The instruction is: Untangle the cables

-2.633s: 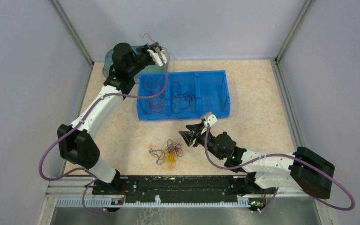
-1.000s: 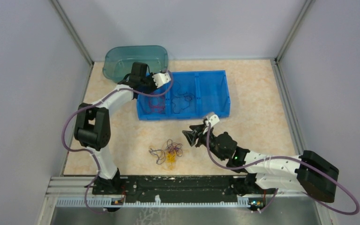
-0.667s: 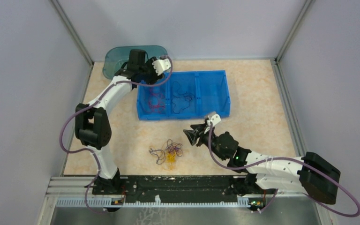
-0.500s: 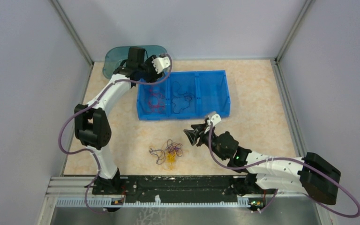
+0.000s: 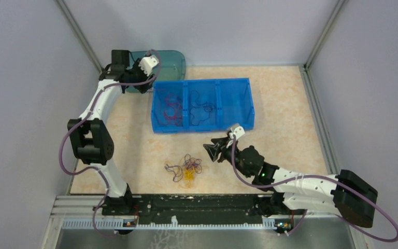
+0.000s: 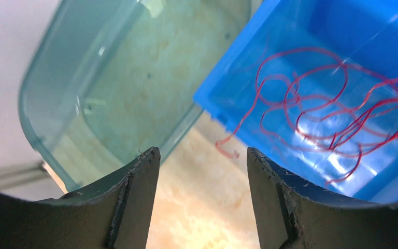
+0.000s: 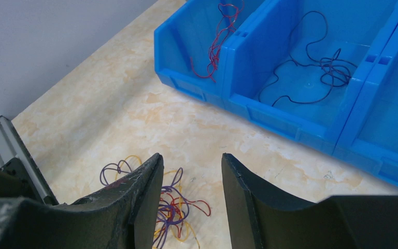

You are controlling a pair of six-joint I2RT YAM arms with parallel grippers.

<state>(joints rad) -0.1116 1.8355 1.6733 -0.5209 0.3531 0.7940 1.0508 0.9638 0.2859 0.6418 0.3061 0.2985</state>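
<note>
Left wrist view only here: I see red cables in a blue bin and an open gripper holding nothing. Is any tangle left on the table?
Observer: Yes. A clump of cables, red, purple and yellow, lies on the table in front of the blue bin.
Operator: Where is the right gripper?
Observer: The right gripper hovers between bin and clump, open and holding nothing.
Operator: Anything in the bin's next compartment?
Observer: The middle compartment holds dark purple cables.
</note>
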